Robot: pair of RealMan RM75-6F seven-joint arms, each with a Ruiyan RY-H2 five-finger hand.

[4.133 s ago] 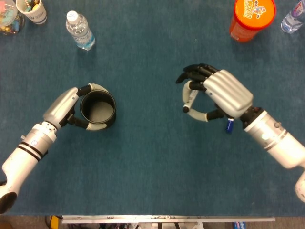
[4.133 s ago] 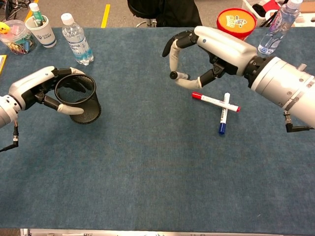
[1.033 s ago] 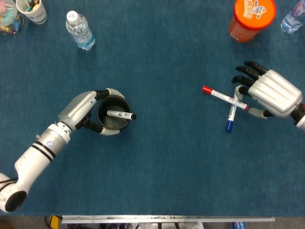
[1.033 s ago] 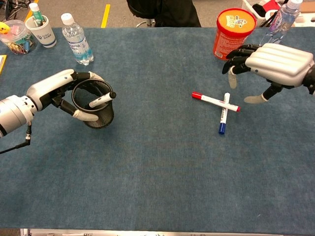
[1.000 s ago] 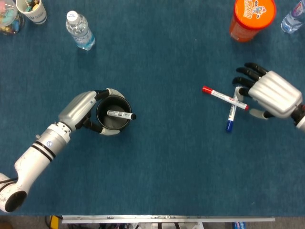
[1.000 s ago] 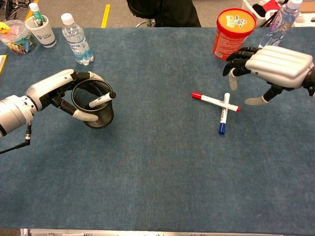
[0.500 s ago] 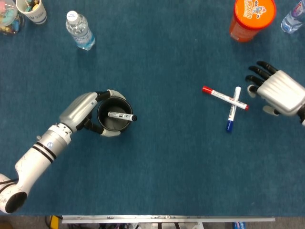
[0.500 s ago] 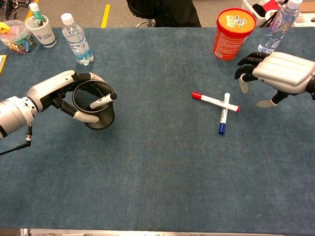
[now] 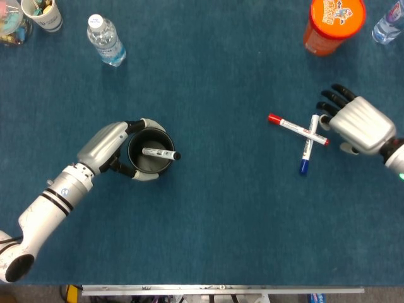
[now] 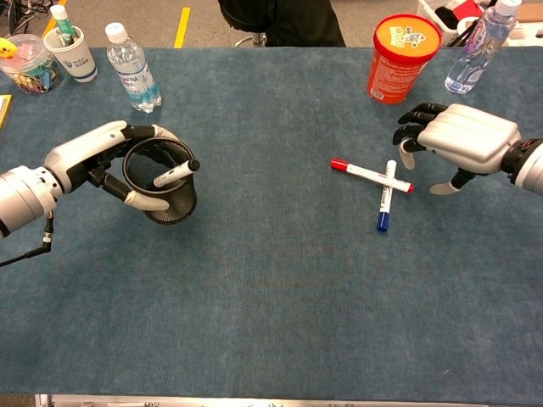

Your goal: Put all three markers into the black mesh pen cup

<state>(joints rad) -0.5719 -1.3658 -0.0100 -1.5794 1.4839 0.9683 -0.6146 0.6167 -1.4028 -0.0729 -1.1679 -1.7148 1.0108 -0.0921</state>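
My left hand (image 9: 106,147) (image 10: 93,158) grips the black mesh pen cup (image 9: 149,150) (image 10: 163,181) around its rim at the table's left. A black-capped marker (image 9: 160,153) (image 10: 176,173) leans inside the cup, its tip sticking out over the rim. A red-capped marker (image 9: 297,129) (image 10: 371,175) and a blue-capped marker (image 9: 308,144) (image 10: 386,196) lie crossed on the blue cloth at the right. My right hand (image 9: 358,124) (image 10: 458,141) hovers just right of the crossed markers, fingers spread, holding nothing.
An orange tub (image 9: 333,24) (image 10: 403,57) and a water bottle (image 9: 387,24) (image 10: 478,46) stand at the far right. Another bottle (image 9: 106,40) (image 10: 132,67), a paper cup (image 9: 41,12) (image 10: 73,51) and a clear jar (image 10: 28,63) stand at the far left.
My right hand has moved back left toward the crossed markers after drifting right. The left hand and the cup have barely shifted.
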